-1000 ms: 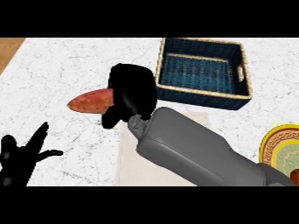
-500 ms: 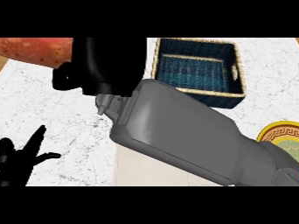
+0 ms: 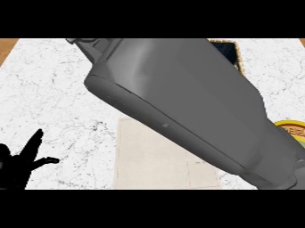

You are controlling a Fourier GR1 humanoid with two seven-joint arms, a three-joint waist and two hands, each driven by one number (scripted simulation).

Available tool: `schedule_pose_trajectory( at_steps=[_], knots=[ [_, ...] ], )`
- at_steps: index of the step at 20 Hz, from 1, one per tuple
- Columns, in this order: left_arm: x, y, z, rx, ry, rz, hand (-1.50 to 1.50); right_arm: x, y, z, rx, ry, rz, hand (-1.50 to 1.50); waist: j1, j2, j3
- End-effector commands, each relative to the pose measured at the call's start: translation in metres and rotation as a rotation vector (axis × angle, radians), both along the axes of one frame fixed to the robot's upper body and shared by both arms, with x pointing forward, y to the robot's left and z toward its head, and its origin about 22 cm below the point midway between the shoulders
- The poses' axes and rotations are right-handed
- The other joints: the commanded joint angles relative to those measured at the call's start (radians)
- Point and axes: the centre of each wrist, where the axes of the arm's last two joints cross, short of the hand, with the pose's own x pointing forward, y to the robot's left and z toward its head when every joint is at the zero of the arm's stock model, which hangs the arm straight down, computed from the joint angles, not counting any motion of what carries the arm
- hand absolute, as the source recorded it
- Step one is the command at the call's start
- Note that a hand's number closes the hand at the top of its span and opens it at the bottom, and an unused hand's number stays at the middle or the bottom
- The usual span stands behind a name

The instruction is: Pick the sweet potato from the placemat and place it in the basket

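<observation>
Our right forearm (image 3: 188,107) fills the view, its hand unseen. Our left hand (image 3: 14,167) rests released; the placemat (image 3: 155,164) lies right of it.

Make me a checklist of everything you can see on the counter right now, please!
Surface: white marbled counter, with wood showing at both upper corners.
Job's things: beige placemat bare where it shows; sweet potato not seen; only a corner of the dark blue basket peeks past the forearm.
Clutter: yellow-rimmed patterned plate at the right edge, partly hidden.
Hands: left hand resting at lower left, fingers up and straight; right hand out of view, its grey forearm fills the middle.
Cables: nothing seen.
Surroundings: nothing seen beyond the counter.
</observation>
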Motion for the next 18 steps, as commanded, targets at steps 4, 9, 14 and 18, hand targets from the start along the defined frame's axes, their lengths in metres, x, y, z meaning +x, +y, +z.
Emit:
schedule_pose_trajectory(
  at_steps=[4, 9, 14, 18],
  knots=[
    [0.003, -0.027, -0.027, -0.083, 0.044, -0.042, 0.0, 0.023, -0.023, 0.032, 0.112, 0.146, -0.19, 1.5, -0.021, 0.013, -0.018],
    [0.001, -0.026, -0.03, -0.082, 0.046, -0.044, 0.0, 0.052, -0.04, 0.017, 0.047, 0.178, -0.228, 1.5, -0.01, 0.018, -0.018],
    [0.001, -0.021, -0.031, -0.089, 0.054, -0.052, 0.0, 0.071, -0.05, -0.018, 0.039, 0.203, -0.22, 1.5, -0.007, 0.02, -0.018],
    [0.012, -0.039, -0.022, -0.089, 0.048, -0.063, 0.0, 0.091, -0.078, -0.029, 0.108, 0.211, -0.225, 1.5, -0.004, 0.023, -0.017]
  ],
)
